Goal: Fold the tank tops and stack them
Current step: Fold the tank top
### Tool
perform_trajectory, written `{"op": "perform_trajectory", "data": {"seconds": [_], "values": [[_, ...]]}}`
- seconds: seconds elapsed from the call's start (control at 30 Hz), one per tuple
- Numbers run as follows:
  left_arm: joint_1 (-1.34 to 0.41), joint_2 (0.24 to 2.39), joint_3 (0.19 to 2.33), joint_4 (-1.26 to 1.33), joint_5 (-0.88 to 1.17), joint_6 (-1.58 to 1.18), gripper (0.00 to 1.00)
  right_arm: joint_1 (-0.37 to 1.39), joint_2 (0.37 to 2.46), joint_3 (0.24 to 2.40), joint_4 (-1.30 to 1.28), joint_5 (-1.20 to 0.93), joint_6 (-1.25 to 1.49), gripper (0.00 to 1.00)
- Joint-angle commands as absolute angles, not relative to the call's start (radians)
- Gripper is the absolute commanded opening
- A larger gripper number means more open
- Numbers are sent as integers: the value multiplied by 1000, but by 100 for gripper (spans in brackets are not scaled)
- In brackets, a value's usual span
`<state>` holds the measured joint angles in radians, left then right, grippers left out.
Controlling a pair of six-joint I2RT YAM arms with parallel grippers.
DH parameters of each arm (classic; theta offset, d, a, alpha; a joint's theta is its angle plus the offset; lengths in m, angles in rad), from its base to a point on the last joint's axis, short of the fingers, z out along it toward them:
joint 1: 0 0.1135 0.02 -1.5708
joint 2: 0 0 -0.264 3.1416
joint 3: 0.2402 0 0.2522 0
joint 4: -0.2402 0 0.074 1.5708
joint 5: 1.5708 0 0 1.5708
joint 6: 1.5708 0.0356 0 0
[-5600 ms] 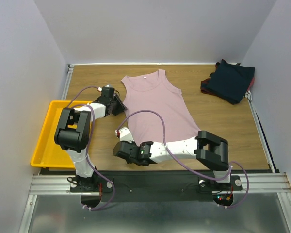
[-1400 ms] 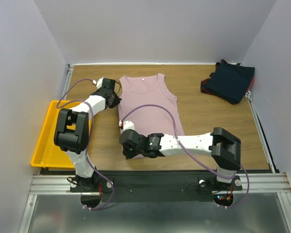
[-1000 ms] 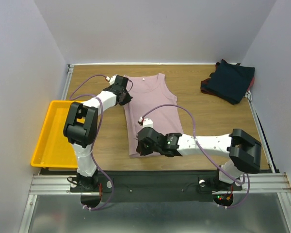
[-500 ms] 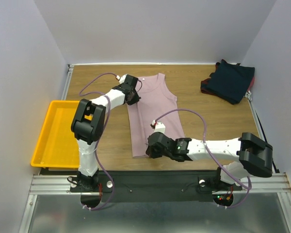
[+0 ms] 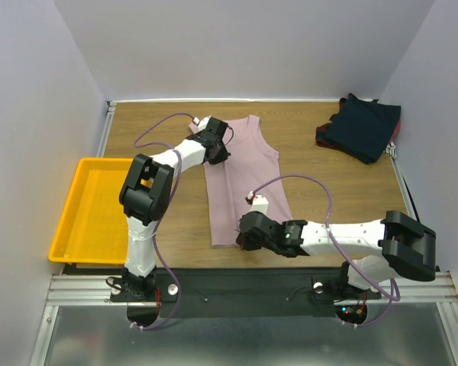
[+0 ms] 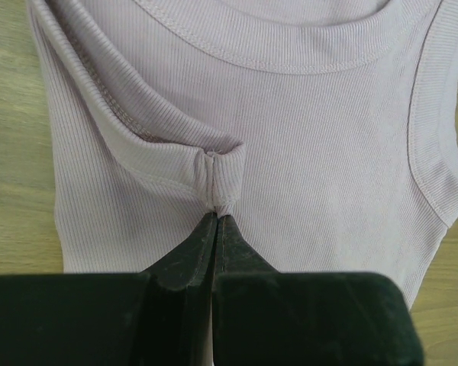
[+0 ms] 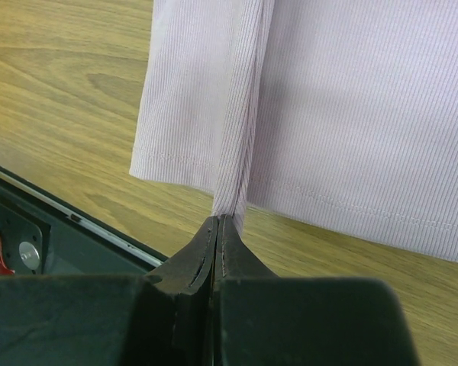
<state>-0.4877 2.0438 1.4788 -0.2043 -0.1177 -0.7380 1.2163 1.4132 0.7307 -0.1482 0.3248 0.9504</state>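
The dusty pink tank top point(image 5: 248, 179) lies on the wooden table with its left side folded over onto the middle. My left gripper point(image 5: 220, 149) is shut on the pink top's left underarm, at the lower end of the armhole. My right gripper point(image 5: 243, 231) is shut on the folded edge at the hem point(image 7: 233, 200), near the table's front edge. Dark navy tank tops with a maroon edge point(image 5: 362, 128) lie bunched at the back right corner.
A yellow plastic tray point(image 5: 91, 210) stands on the table's left front part. The black front rail point(image 7: 53, 229) runs just below the hem. Purple cables loop over both arms.
Both grippers have carried the pink top's left side rightward over its middle, and the top now shows narrower. The navy pile has not moved.
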Motion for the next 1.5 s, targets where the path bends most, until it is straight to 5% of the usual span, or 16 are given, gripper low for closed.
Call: {"op": "perform_trajectory", "data": {"seconds": [0.0, 0.73, 1.03, 1.2, 1.47], "values": [[-495, 2057, 1536, -195, -153, -739, 0, 1218, 1381, 712, -118, 339, 979, 1], [-525, 2080, 1526, -170, -133, -710, 3, 1218, 1394, 649, -81, 328, 1006, 1], [-535, 2031, 1549, -107, -54, -638, 39, 1218, 1348, 611, -81, 362, 1012, 26], [-541, 1974, 1540, -61, -5, -617, 47, 1216, 1281, 607, -100, 368, 1008, 51], [-546, 1826, 1451, -25, 43, -642, 51, 1060, 1161, 698, -209, 344, 898, 60]]}}
